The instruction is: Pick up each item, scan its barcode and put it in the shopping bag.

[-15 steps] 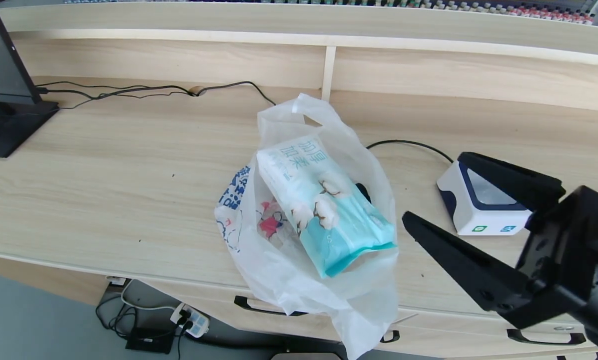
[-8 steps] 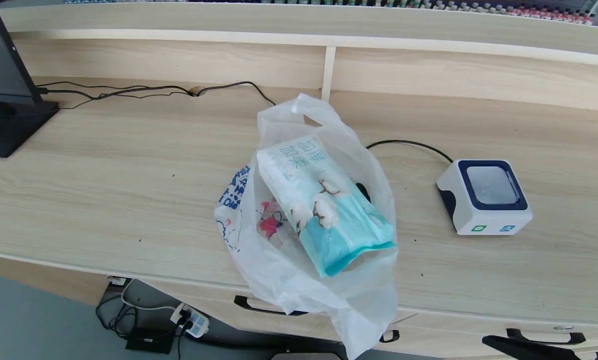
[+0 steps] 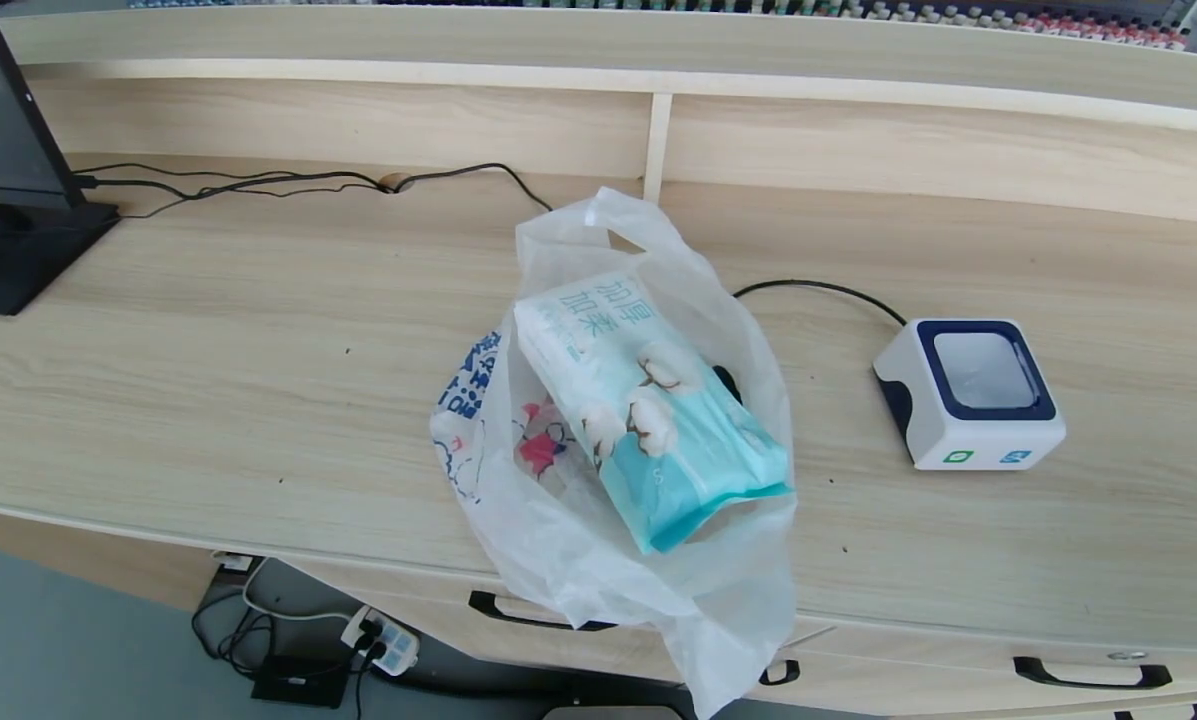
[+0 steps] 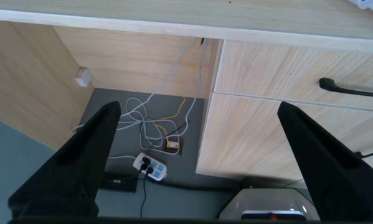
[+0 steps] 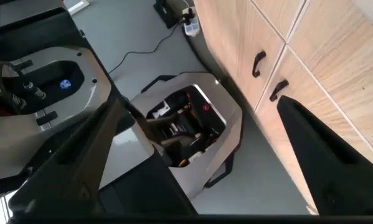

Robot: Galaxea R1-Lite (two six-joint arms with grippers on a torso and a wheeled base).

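Far to the left of the shopping bag [image 3: 598,585], a dark monitor [image 3: 3,150] is stood on the wooden counter [image 3: 208,350]. Black cables [image 3: 258,180] are laid from it toward the back of the bag. The bag is spread in the middle of the counter, with its lower end hung over the front edge. A blue and white tissue pack [image 3: 648,420] is kept inside the bag. To the right of the bag, well apart from it, the white barcode scanner [image 3: 973,395] is placed.

The pack is judged to be scanned and bagged already. For the next move, another item would have to be found, gripped and shown to the scanner.

The left pincer [image 4: 198,107] is held wide open and empty, a little higher than the counter top, out in front of it. The right pincer [image 5: 200,102] is held wide open and empty too, low down and right of the bag. The pack is well apart from both.
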